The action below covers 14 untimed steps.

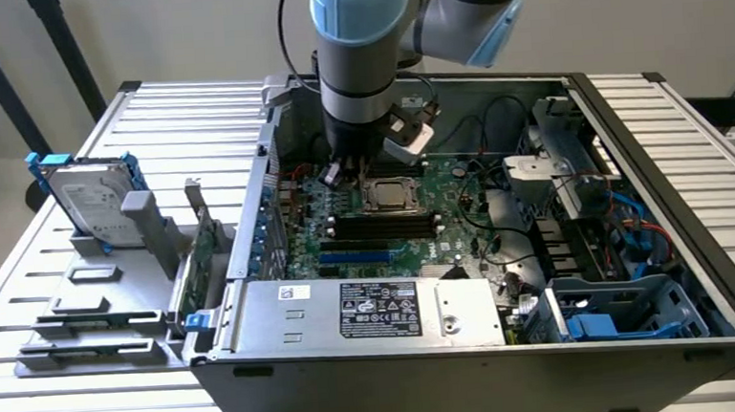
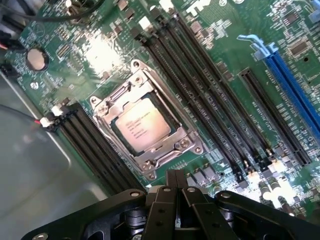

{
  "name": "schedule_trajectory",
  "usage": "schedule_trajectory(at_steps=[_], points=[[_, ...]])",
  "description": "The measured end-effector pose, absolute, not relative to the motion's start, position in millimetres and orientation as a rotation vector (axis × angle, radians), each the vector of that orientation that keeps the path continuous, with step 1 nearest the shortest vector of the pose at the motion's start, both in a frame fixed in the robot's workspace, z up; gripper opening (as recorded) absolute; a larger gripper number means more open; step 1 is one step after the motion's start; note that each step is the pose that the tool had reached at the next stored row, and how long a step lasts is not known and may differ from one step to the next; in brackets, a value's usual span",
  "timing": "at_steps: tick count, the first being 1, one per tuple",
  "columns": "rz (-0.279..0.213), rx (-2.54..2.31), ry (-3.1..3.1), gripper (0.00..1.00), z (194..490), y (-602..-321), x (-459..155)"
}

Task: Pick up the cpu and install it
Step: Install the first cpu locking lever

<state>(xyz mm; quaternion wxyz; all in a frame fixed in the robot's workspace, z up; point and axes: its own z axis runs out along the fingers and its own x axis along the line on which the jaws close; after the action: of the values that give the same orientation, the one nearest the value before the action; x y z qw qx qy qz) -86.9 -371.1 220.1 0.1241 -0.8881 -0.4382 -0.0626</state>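
White slatted bench [image 1: 67, 310] is carrying the open computer case [image 1: 479, 352]; the cpu [image 2: 141, 125] is sitting in the motherboard socket [image 2: 150, 129], the hand [image 2: 172, 187] hovering beside the socket, fingers together and holding nothing

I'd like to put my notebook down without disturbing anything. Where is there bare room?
The slatted table is bare behind the hard drive, and again right of the computer case in the exterior view. Inside the case it is crowded: arm, chip, cables.
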Motion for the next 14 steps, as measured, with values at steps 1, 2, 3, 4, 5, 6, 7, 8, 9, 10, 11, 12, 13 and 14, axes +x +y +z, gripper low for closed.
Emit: schedule_trajectory(at_steps=[1, 2, 3, 4, 5, 6, 7, 8, 9, 10, 11, 12, 13, 14], points=[[-0.18, -2.583, -1.29, 0.11, 221, -370, -87], [-0.178, -2.577, -1.303, 0.11, 222, -369, -87], [-0.175, -2.57, -1.317, 0.11, 223, -369, -87], [-0.172, -2.564, -1.332, 0.11, 224, -369, -87], [-0.169, -2.556, -1.348, 0.11, 225, -368, -87], [-0.166, -2.548, -1.364, 0.11, 226, -368, -87], [-0.163, -2.541, -1.38, 0.11, 227, -368, -87], [-0.16, -2.533, -1.395, 0.11, 228, -368, -87], [-0.157, -2.525, -1.41, 0.11, 230, -368, -87], [-0.154, -2.517, -1.425, 0.11, 231, -367, -87], [-0.152, -2.509, -1.439, 0.11, 233, -367, -87], [-0.15, -2.503, -1.451, 0.11, 233, -367, -87], [-0.148, -2.498, -1.459, 0.11, 234, -367, -87], [-0.148, -2.498, -1.461, 0.11, 234, -367, -87]])
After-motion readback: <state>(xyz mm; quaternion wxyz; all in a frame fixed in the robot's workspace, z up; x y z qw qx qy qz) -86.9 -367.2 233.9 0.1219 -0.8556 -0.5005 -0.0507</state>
